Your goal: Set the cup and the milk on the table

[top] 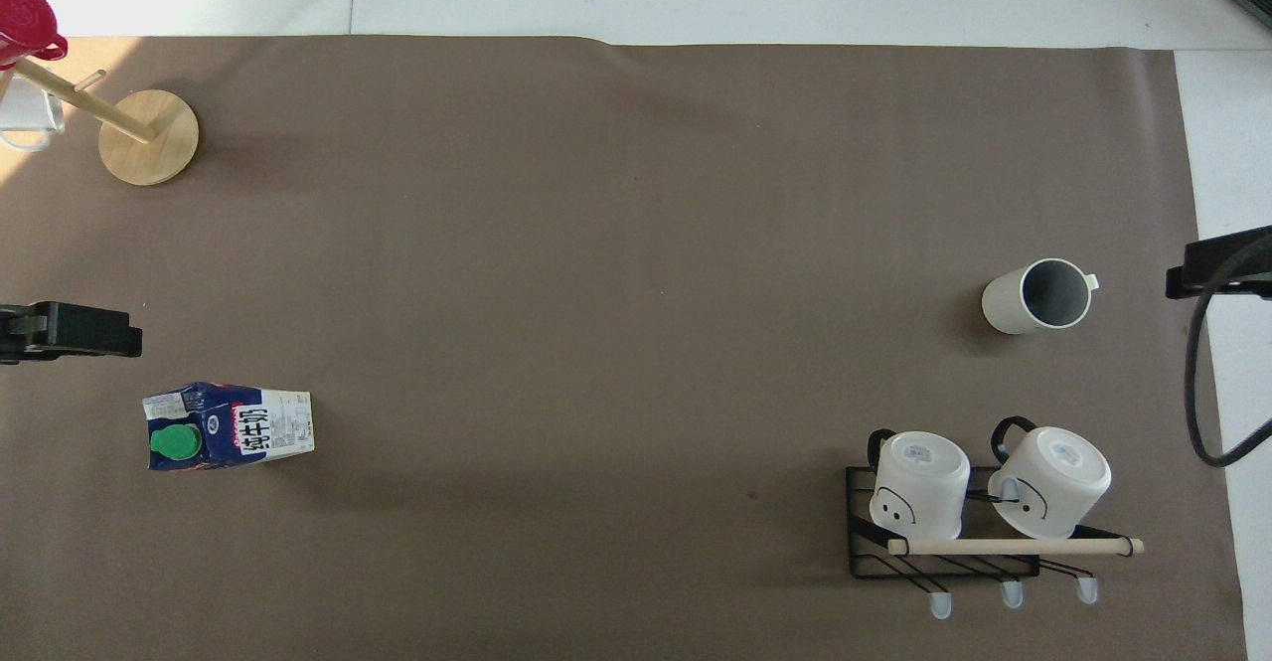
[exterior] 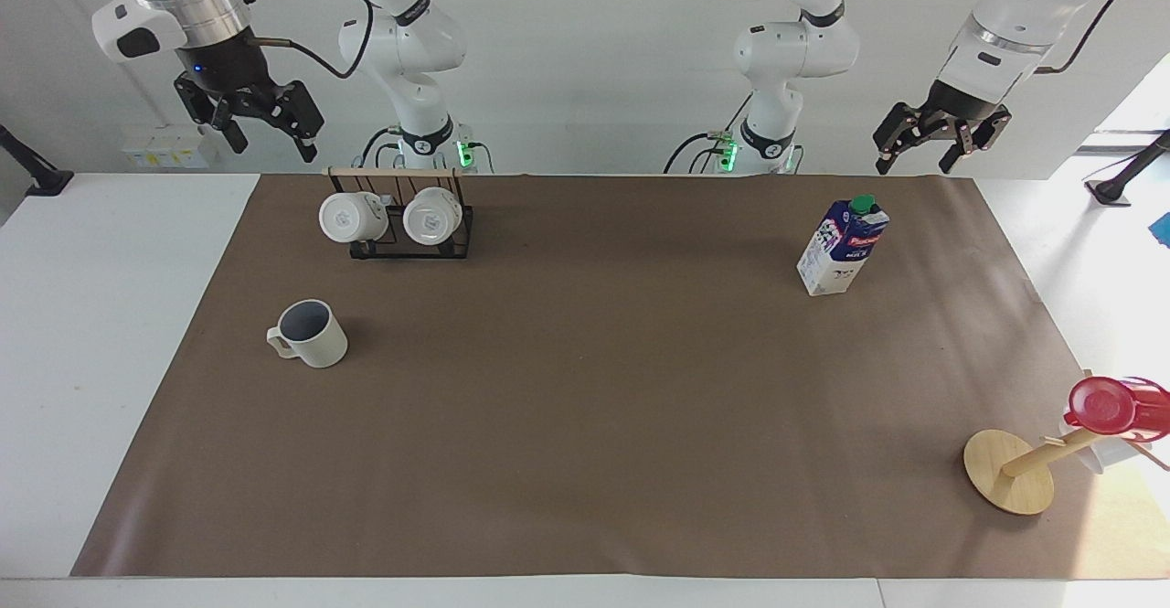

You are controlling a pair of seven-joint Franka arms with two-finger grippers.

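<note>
The cream-white ribbed cup (exterior: 311, 334) stands upright on the brown sheet of the table (exterior: 585, 425) toward the right arm's end; it also shows in the overhead view (top: 1035, 295). The blue and white milk carton (exterior: 841, 247) with a green cap stands upright on the sheet toward the left arm's end, also in the overhead view (top: 229, 427). My right gripper (exterior: 274, 149) hangs open and empty in the air by the rack, well above the cup. My left gripper (exterior: 914, 167) hangs open and empty, above and beside the milk.
A black wire rack (exterior: 411, 247) with two white mugs (exterior: 352, 217) stands nearer to the robots than the cup. A wooden mug tree (exterior: 1010, 471) with a red cup (exterior: 1111, 405) stands farther out at the left arm's end.
</note>
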